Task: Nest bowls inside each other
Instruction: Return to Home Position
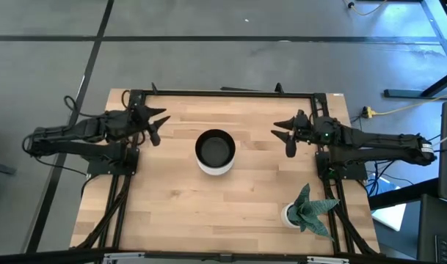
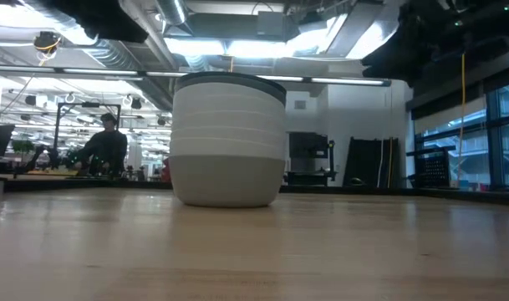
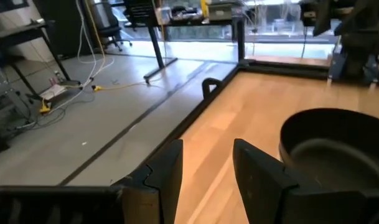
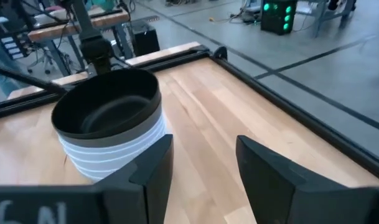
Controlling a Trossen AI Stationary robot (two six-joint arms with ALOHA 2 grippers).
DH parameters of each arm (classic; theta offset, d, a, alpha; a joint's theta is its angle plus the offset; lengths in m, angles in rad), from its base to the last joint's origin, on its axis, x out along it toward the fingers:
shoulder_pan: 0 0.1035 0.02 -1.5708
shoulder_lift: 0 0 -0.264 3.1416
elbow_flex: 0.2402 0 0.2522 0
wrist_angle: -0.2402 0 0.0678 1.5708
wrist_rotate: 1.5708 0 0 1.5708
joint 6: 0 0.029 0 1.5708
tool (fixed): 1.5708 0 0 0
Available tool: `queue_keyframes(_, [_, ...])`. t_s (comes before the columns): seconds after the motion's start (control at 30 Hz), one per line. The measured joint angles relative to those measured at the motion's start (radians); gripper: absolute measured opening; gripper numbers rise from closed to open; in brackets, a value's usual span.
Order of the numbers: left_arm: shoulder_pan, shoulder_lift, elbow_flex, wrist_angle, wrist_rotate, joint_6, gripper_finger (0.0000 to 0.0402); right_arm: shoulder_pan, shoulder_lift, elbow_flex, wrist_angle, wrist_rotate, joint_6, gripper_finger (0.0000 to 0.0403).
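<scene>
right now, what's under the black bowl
The black bowl sits on top; below its rim, several white bowl edges show as bands. The insides of those lower bowls are covered, so nothing in them can be seen.

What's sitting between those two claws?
The bowl stack, black on top, stands between the left gripper and the right gripper; the high view shows it.

Bowl stack (image 1: 214, 152): one. Black bowl (image 4: 105, 109) on top: one. White rims (image 4: 117, 151) beneath: several, exact count unclear. Potted plant (image 1: 305, 210): one. Arms: two. Pincers: two, left pincer (image 1: 160, 126), right pincer (image 1: 282, 142). Person (image 2: 106, 146) in room behind: one. Worktop (image 1: 172, 209): one.
</scene>
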Motion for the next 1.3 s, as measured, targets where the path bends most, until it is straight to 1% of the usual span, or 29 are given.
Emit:
queue_keyframes(0.1, [0.011, -0.050, -0.023, 0.001, 0.000, -0.017, 0.0135, 0.000, -0.037, -0.014, 0.009, 0.013, -0.003, 0.0177])
queue_keyframes(0.23, [0.024, -0.106, -0.064, 0.028, -0.012, -0.018, 0.0135, 0.000, -0.081, -0.042, 0.012, 0.062, -0.021, 0.0177])
queue_keyframes(0.47, [0.046, -0.160, -0.138, 0.043, -0.063, -0.029, 0.0135, 0.000, -0.125, -0.086, 0.032, 0.126, -0.023, 0.0177])
queue_keyframes(0.7, [0.067, -0.169, -0.226, 0.129, -0.164, -0.027, 0.0135, 0.000, -0.124, -0.086, 0.026, 0.293, -0.075, 0.0177])
queue_keyframes(0.8, [0.080, -0.169, -0.265, 0.149, -0.167, -0.027, 0.0135, 0.000, -0.124, -0.086, 0.010, 0.349, -0.078, 0.0177])
queue_keyframes(0.93, [0.089, -0.168, -0.298, 0.150, -0.167, -0.028, 0.0135, 0.000, -0.124, -0.086, 0.010, 0.357, -0.077, 0.0177])
queue_keyframes(1.3, [0.089, -0.167, -0.302, 0.151, -0.166, -0.027, 0.0135, 0.000, -0.124, -0.086, 0.010, 0.357, -0.077, 0.0177])
